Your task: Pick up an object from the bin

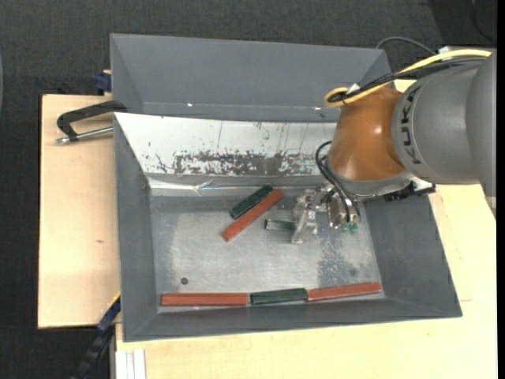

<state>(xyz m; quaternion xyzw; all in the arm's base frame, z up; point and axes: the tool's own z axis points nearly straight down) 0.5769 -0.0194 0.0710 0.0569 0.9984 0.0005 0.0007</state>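
Camera view looks down on a grey metal bin (197,251) with a dull, scuffed floor and a far wall flecked with dark marks; the gripper (304,221), a cluster of bare metal parts under a glossy rounded orange wrist cover (367,136), sits low at about 2 o'clock of the floor's centre. Whether it is open or closed cannot be told, as its parts blur together. A small dark green piece (277,226) lies at the gripper's 9 o'clock, just beside it; contact is unclear. At 11 o'clock of the centre a flat green bar (251,200) lies against a longer red bar (241,223), both slanted; along the 6 o'clock wall three slim bars lie end to end: red (203,298), green (278,296), red (343,292).
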